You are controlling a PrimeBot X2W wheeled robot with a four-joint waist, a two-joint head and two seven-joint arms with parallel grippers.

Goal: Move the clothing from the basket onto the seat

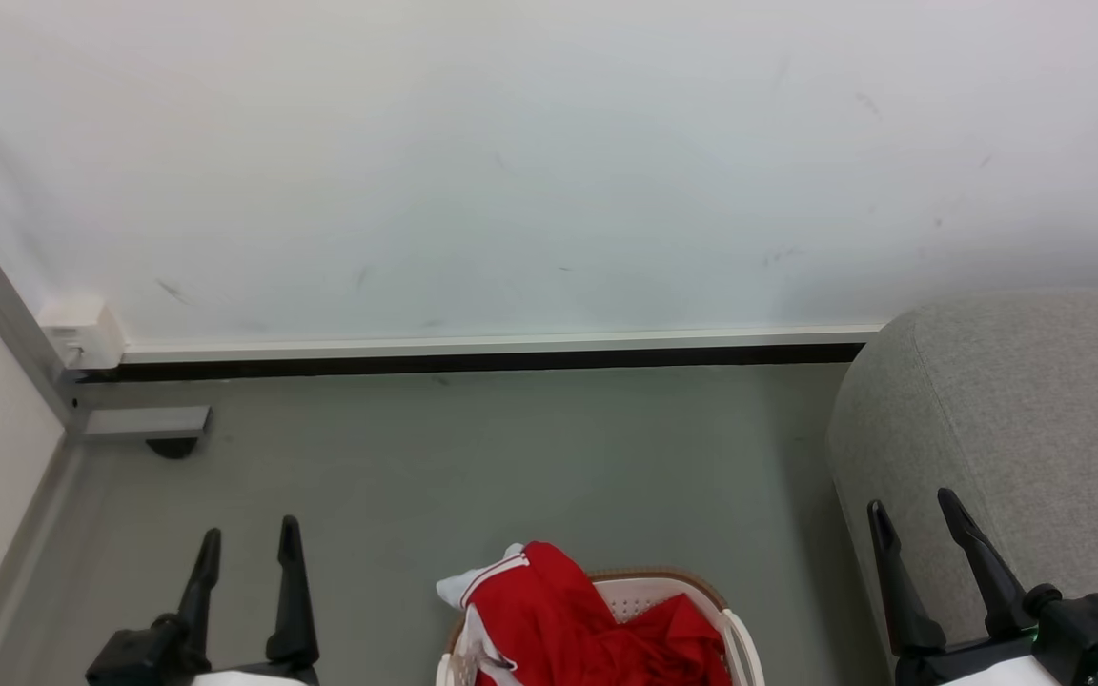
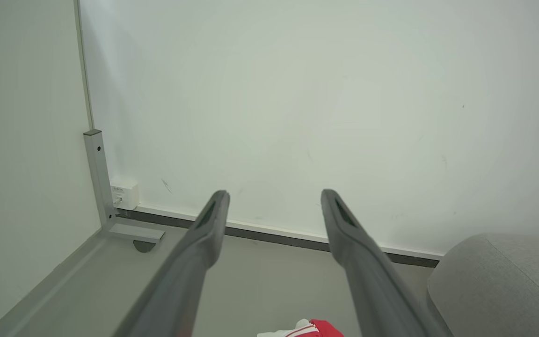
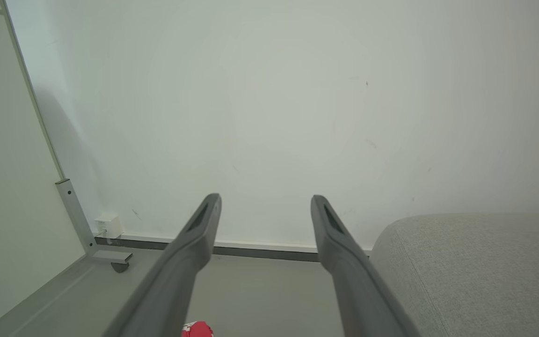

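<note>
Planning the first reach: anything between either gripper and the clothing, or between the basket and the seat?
Nothing visible. The clothing lies uncovered on top of the basket, between the left gripper and right gripper, both with jaws open and empty. Only bare floor separates the basket from the seat on the right.

Cropped by the head view's bottom edge: the cream-white perforated plastic laundry basket with brown rim (image 1: 692,579) and the bright red soft garments with white stripe trim (image 1: 568,619) heaped in it. Basket floor buried under fabric; number of garments impossible to tell. Cut at the right edge: the large light grey woven sofa (image 1: 1016,419). Print on the small white wall box (image 2: 124,194) too small to read.
</note>
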